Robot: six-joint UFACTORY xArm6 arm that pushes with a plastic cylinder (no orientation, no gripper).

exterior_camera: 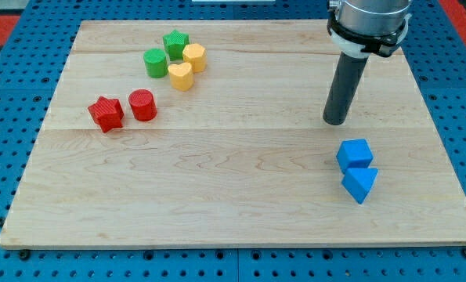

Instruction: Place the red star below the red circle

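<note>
While my tip [336, 122] hovers right, red star [106, 113] touches red circle [142, 105].

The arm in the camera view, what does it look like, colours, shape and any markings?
The arm enters from the view's top right as a silvery grey metal cylinder with a black band and a white ring at its base. Below hangs a straight, smooth dark grey rod, round in section, ending in my tip. No cables, markings or labels show.

Dark straight rod [342, 86] under grey, white-ringed collar [368, 31]
</note>
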